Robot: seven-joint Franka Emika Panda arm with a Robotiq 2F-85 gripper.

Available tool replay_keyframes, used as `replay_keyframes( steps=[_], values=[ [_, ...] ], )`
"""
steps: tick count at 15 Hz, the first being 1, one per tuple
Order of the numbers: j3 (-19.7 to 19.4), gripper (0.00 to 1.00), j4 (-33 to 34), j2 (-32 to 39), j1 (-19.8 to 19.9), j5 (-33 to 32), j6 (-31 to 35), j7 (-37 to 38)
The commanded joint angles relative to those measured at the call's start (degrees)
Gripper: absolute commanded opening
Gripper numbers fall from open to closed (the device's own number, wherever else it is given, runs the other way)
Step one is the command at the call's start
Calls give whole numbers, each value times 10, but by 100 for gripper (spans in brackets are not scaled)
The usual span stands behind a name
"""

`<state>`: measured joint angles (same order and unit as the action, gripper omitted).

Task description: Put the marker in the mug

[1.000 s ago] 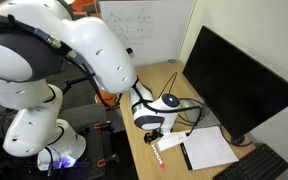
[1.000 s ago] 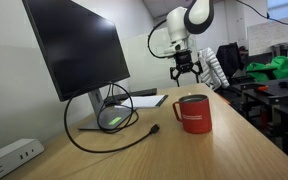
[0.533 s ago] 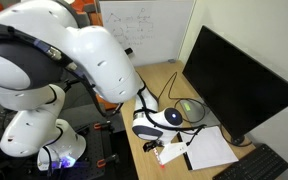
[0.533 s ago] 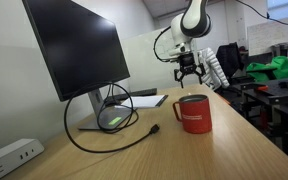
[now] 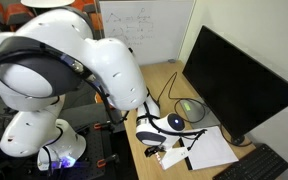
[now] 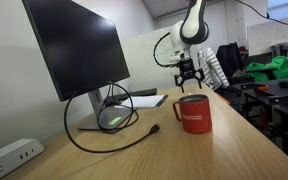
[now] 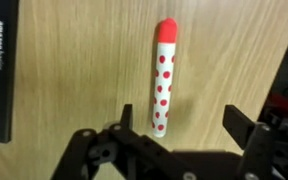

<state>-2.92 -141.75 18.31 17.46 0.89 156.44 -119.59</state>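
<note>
The marker (image 7: pixel 162 80) is a white stick with red dots and a red cap, lying flat on the wooden desk in the wrist view. My gripper (image 7: pixel 181 125) is open just above it, and the marker's near end sits between the jaws, closer to the left finger. In an exterior view my gripper (image 5: pixel 160 150) hangs low over the desk next to white paper and the marker shows just below it. The dark red mug (image 6: pixel 193 113) stands upright on the desk, with my gripper (image 6: pixel 189 82) behind it and apart from it.
A black monitor (image 6: pixel 76 48) stands at the desk's side, with a looped black cable (image 6: pixel 109 125) at its base. A white power strip (image 6: pixel 9 155) lies near the front. A flat black bar (image 7: pixel 2 70) lies left of the marker. Paper (image 5: pixel 209 148) and a keyboard (image 5: pixel 259 165) lie nearby.
The arm has reached further along the desk and lowered my open gripper towards the marker. The mug and marker have not moved.
</note>
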Motion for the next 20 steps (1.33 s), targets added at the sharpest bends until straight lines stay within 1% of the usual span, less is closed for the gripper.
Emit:
replay_keyframes(
  steps=[1, 2, 3, 4, 5, 6, 8, 9, 10, 11, 14, 15, 16, 18, 19, 20],
  values=[
    [-16, 91, 25, 38, -18, -51, 25, 58],
    [-20, 87, 33, 48, -21, -69, 27, 76],
    [-21, 87, 39, 56, -21, -81, 26, 89],
    [-22, 69, 44, 63, -22, -93, 27, 100],
    [-21, 63, 49, 69, -20, -103, 28, 110],
    [-20, 62, 51, 73, -18, -109, 30, 116],
    [-13, 47, 49, 74, -11, -118, 43, 120],
    [-9, 38, 47, 71, -8, -119, 49, 116],
    [-7, 31, 45, 69, -6, -118, 53, 114],
    [-8, 22, 45, 67, -8, -121, 53, 116],
    [-9, 1, 48, 68, -10, -123, 46, 121],
    [-1, 1, 47, 64, -4, -114, 36, 116],
    [12, 5, 46, 59, 8, -101, 27, 103],
    [72, 5, 41, 43, 58, -45, -7, 49],
    [112, 5, 42, 33, 88, -1, -33, 8],
    [140, 5, 44, 28, 107, 41, -56, -28]
  ],
)
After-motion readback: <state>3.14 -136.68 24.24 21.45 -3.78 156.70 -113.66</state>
